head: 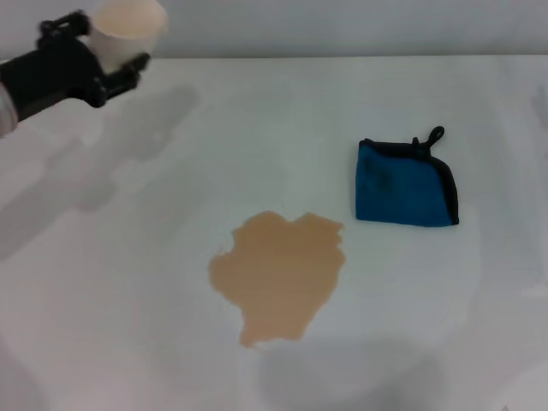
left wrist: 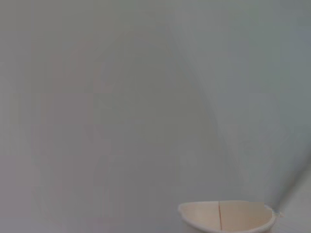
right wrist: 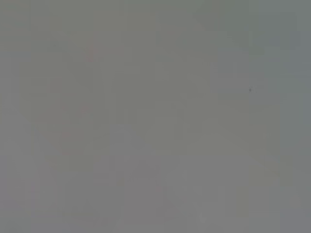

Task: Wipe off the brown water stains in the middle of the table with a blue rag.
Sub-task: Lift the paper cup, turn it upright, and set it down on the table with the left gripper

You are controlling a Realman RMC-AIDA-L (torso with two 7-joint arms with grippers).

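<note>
The brown water stains [head: 278, 274] form one tan puddle in the middle of the white table [head: 128, 282]. The blue rag [head: 402, 184], folded with black edging and a loop, lies flat to the right of the puddle and a little farther back. My left gripper [head: 111, 56] is at the far left back, shut on a white paper cup [head: 128, 26] held above the table. The cup's rim also shows in the left wrist view [left wrist: 226, 218]. My right gripper is out of view; the right wrist view shows only plain grey.
The table's back edge [head: 342, 56] runs along the top of the head view, with a pale wall behind it. Faint arm shadows fall on the left part of the table.
</note>
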